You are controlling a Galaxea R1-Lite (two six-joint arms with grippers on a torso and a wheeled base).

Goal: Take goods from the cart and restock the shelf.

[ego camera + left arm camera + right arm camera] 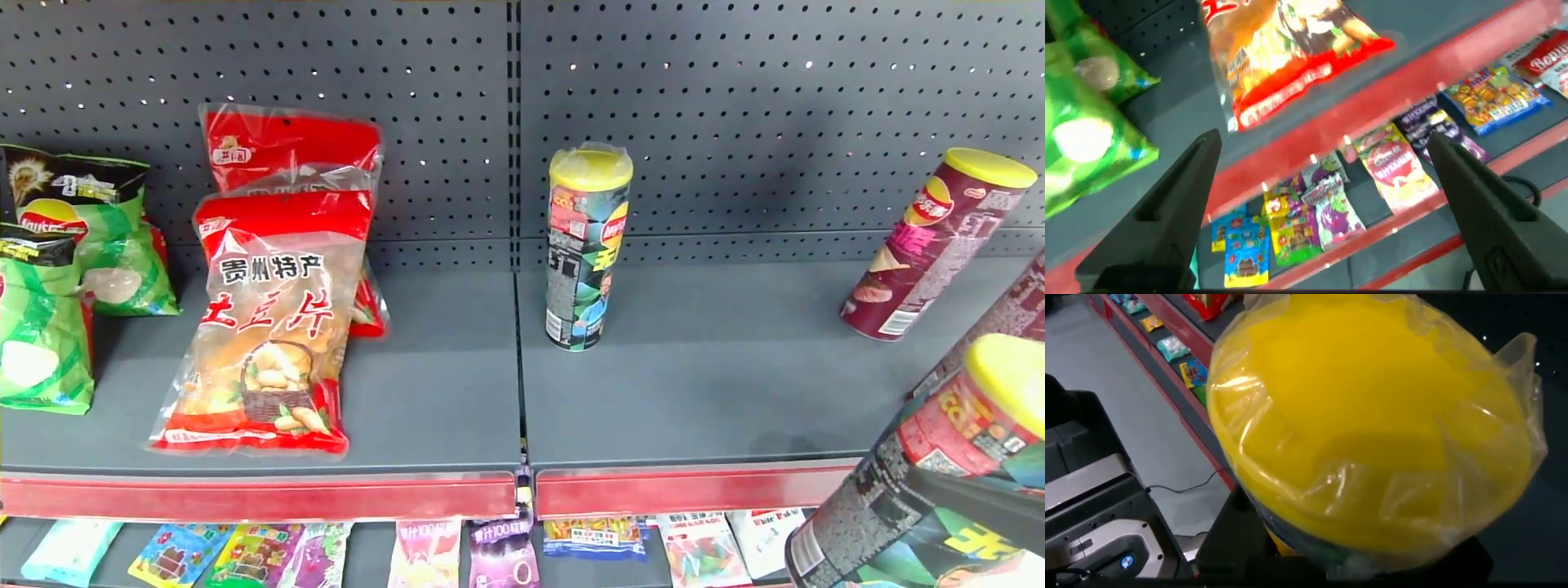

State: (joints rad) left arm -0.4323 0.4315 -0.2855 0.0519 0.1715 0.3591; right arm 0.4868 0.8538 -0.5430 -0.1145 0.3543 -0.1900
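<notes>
A tilted chip can (939,457) with a yellow lid hangs in front of the shelf's right end, across its red front rail. My right gripper (971,494) is shut on its body. The right wrist view looks straight down on the can's yellow, film-wrapped lid (1372,416). A matching can (586,249) stands upright mid-shelf on the grey shelf board (718,376). My left gripper (1323,139) is open and holds nothing. It hovers off the shelf's left front, near the red snack bag (1290,49) and the green bags (1086,139).
Two red potato-chip bags (269,327) lean mid-left and green chip bags (49,286) at far left. A maroon can (931,245) stands on the shelf board at right, with another (1012,318) at the edge. Candy packets (457,551) lie on the lower shelf.
</notes>
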